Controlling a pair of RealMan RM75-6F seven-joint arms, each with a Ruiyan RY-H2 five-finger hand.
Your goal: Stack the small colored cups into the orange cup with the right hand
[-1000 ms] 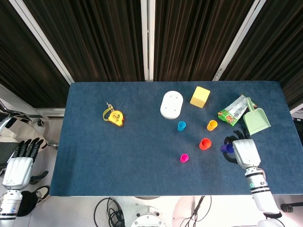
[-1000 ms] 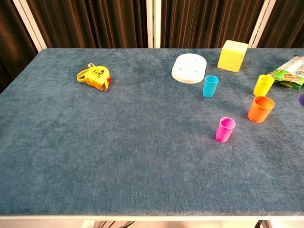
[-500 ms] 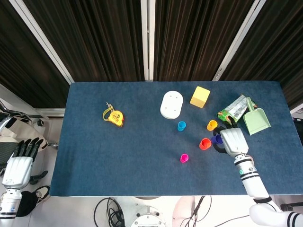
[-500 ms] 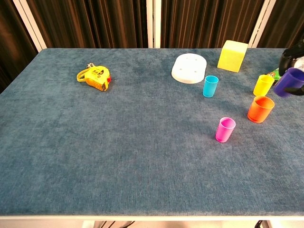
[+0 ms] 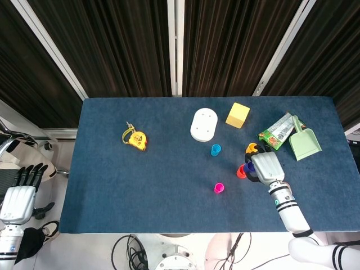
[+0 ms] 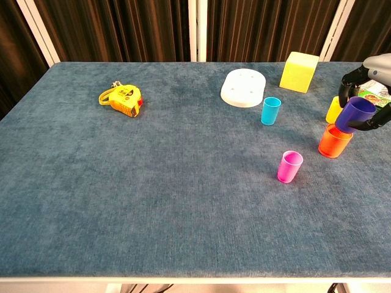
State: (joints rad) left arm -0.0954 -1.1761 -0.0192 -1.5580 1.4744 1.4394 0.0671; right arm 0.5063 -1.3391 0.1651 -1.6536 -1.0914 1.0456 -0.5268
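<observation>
My right hand holds a purple cup, tilted, just above the orange cup at the table's right side. A yellow cup stands just behind it, partly hidden by my fingers. Further left stand a cyan cup and a pink cup. My left hand hangs off the table's left edge, fingers apart, holding nothing.
A white oval plate, a yellow block, a snack packet and a green scoop lie along the back right. A yellow tape measure lies at the left on the blue table.
My right hand has carried the purple cup leftward from a little right of the orange cup to just over it. The left hand has barely moved.
</observation>
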